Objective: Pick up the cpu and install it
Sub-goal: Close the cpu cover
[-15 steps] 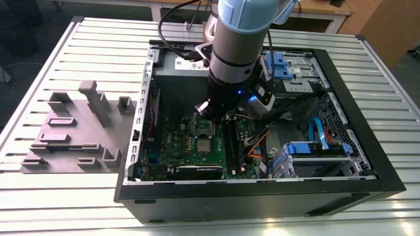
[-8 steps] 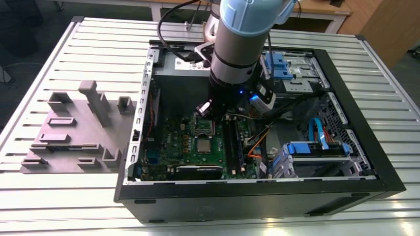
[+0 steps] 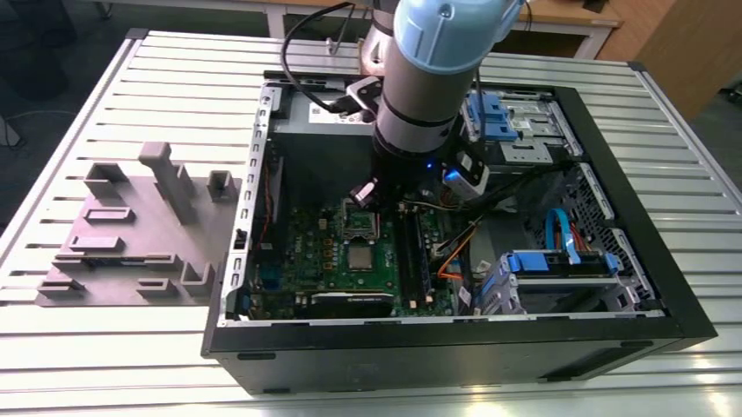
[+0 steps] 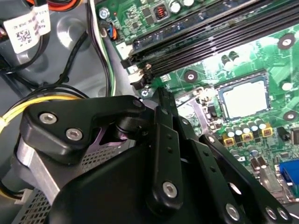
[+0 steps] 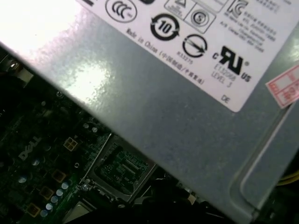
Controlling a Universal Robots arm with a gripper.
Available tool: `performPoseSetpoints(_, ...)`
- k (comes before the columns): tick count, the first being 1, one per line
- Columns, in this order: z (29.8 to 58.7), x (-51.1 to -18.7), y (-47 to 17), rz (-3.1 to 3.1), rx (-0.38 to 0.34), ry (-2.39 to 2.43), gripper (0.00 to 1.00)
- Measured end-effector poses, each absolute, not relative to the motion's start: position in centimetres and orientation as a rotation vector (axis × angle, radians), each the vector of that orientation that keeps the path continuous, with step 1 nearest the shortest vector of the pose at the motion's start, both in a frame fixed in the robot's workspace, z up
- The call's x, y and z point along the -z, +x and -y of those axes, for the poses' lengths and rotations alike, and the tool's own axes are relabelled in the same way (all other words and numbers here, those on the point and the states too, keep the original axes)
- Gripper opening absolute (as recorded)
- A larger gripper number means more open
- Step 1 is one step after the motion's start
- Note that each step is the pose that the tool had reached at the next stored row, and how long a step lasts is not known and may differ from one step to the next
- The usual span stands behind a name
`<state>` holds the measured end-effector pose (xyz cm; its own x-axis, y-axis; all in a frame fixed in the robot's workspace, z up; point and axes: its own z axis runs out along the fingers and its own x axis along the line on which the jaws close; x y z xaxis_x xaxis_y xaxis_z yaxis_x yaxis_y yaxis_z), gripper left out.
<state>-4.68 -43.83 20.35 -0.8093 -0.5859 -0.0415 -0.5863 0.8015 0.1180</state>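
The cpu [image 3: 363,257] is a small pale silver square lying flat in its socket on the green motherboard [image 3: 304,252]; the second wrist view shows the cpu [image 4: 244,100] beyond my fingertips. My gripper [image 3: 365,195] hangs inside the open computer case, just above the raised socket frame [image 3: 361,222] and a little behind the chip. In the second wrist view the gripper [image 4: 163,93] looks shut, its black fingers meeting in one narrow tip with nothing between them. It is apart from the cpu.
The big grey power supply [image 5: 187,121] with its white label stands close behind the arm. Memory slots [image 4: 210,35], cables [image 3: 464,248] and blue drive cages [image 3: 557,269] crowd the exterior view's right of the socket. A grey fixture block [image 3: 139,234] sits on the slatted table outside the case.
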Motion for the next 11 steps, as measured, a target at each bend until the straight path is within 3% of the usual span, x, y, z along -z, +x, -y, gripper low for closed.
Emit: performPoseSetpoints(11,43.93,-20.20,-4.99,-2.956,-0.248,-0.988,0.10)
